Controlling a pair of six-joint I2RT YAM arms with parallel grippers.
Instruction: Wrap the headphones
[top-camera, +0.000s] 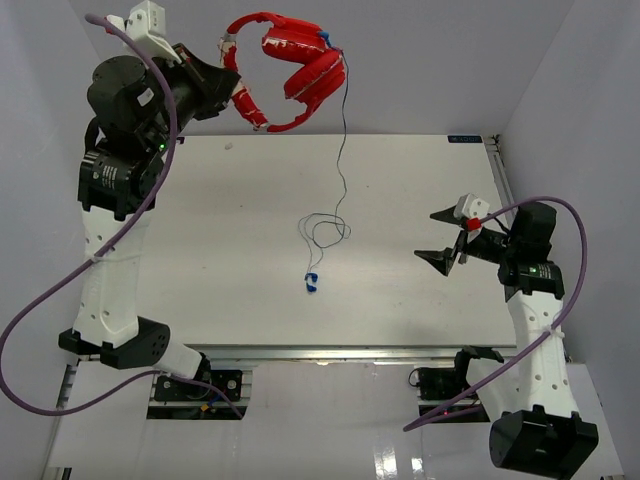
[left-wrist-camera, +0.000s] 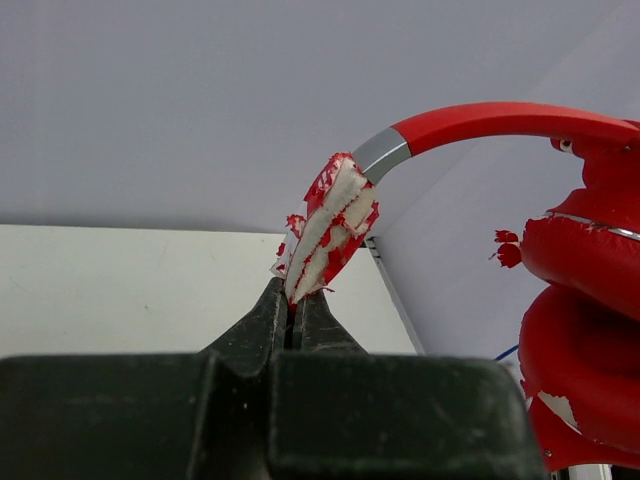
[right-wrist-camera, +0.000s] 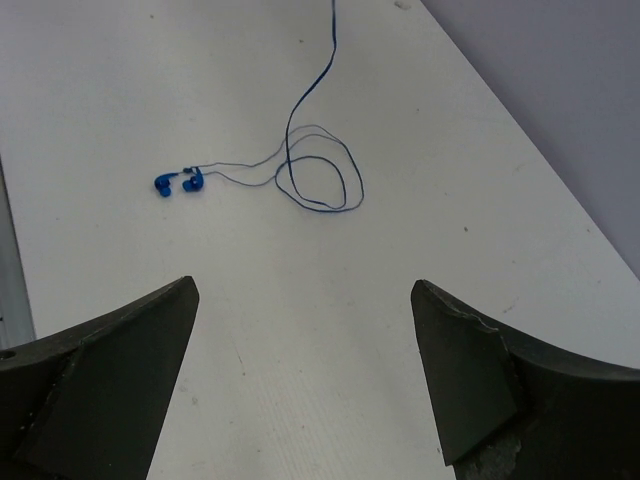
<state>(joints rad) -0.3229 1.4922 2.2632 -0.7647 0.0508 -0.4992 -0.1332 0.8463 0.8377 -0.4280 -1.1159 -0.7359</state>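
Spanning most of the top view, white table (top-camera: 230, 200) with grey walls around it. Left arm (top-camera: 110, 250) stands at the table's near-left corner and reaches up and over its far-left part. Right arm (top-camera: 530, 300) is at the near-right corner, bent low over the table's right side. A purple cable (top-camera: 60, 290) loops off each arm.

Headphones (top-camera: 300, 75) are red and over-ear, up in the air above the table's far edge, not touching the table. Earcups are folded close together, headband arcs down-left toward the left gripper (top-camera: 238, 95). In the left wrist view the gripper (left-wrist-camera: 295, 305) is pinched tight on the worn middle of the headband, where red skin flakes off white padding. Earcups (left-wrist-camera: 590, 330) hang at the right side of that view.

Right gripper (top-camera: 425, 234) hovers over the table's right half with fingers spread wide, nothing between them. Right wrist view agrees: gripper (right-wrist-camera: 305, 290) is wide apart with only bare table in the gap.

Thin blue cord (top-camera: 343, 150) drops from the headphones to the table and lies in a couple of loose loops (right-wrist-camera: 320, 180) near the table's middle. Small blue earbuds lie flat on the table, just nearer the near edge than the loops; they are also seen in the right wrist view (right-wrist-camera: 180, 183), well apart from the right fingers.
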